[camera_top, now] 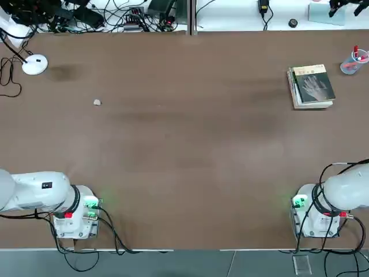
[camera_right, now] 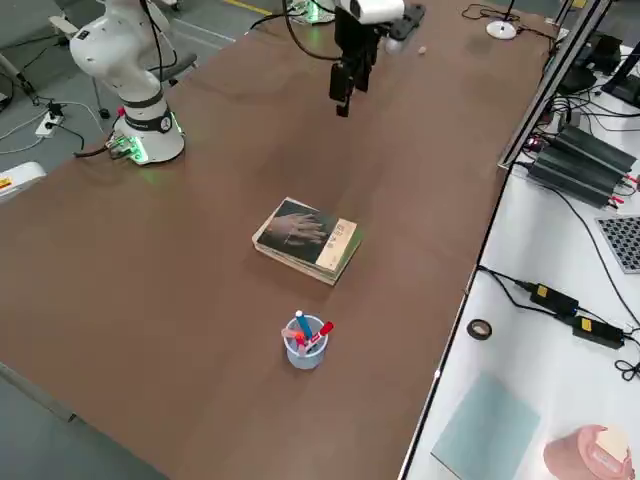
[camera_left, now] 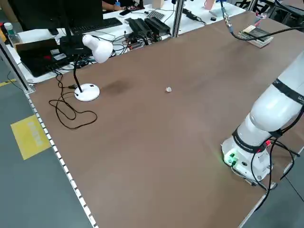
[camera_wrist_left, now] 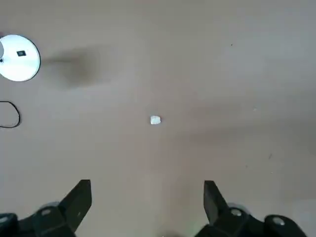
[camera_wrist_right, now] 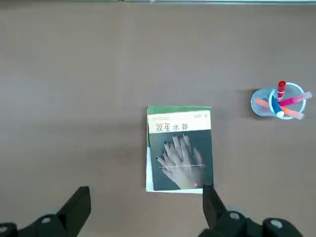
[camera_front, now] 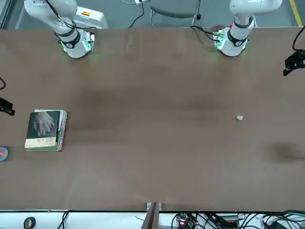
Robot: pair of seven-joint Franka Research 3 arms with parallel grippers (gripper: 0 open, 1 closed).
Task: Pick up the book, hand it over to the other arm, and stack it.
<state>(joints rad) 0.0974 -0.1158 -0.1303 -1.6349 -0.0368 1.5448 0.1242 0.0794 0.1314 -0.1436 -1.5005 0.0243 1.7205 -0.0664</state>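
The book [camera_top: 314,85], thin and dark with a pale hand on its cover, lies flat on top of a thicker green-and-white book [camera_top: 295,93] at the table's far right. It also shows as the book [camera_wrist_right: 181,153] in the right wrist view, the book [camera_front: 45,125] in the front view and the book [camera_right: 310,232] in the right side view. My right gripper [camera_wrist_right: 145,192] hangs high above the stack, open and holding nothing. My left gripper [camera_wrist_left: 146,190] is open and holding nothing, high over the left half of the table.
A clear cup of pens [camera_top: 353,60] stands just beyond the stack, near the table's right edge. A white desk lamp [camera_top: 34,64] sits at the far left corner. A small white scrap [camera_top: 97,102] lies on the left half. Cables and power strips line the far edge.
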